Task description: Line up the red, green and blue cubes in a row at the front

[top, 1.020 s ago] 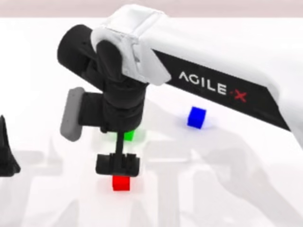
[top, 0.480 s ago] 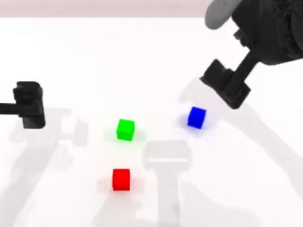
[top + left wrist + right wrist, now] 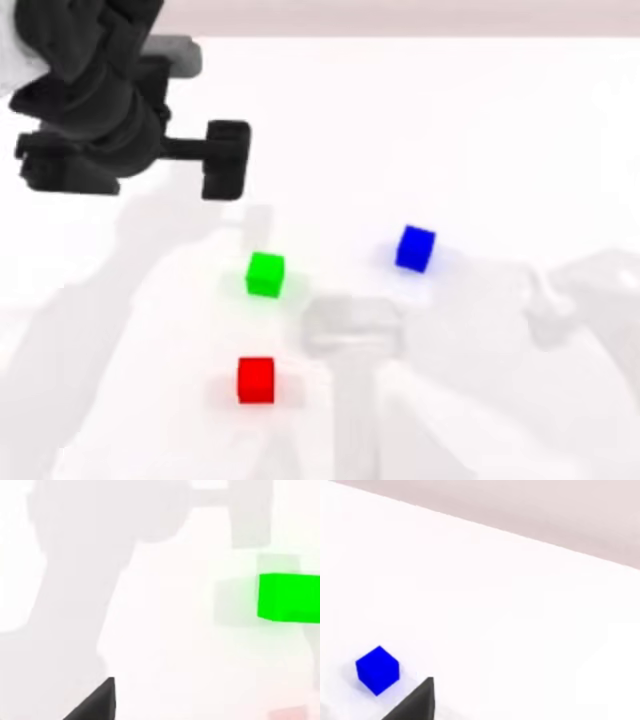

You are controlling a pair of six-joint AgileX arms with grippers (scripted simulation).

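The left arm comes in from the top view's upper left corner, a chunky dark wrist assembly with a thin bar sticking out sideways toward the table's middle. At the end of that bar sits one finger of the left gripper (image 3: pixel 227 160), a flat black block, with the other finger far to the left, so the gripper is open. It hangs clear above the table with nothing in it that I can make out. Its own wrist camera catches a dark sliver of finger (image 3: pixel 97 702) and the green cube. The right arm is out of the overhead shot; just a dark finger edge (image 3: pixel 415 702) shows in its wrist view.
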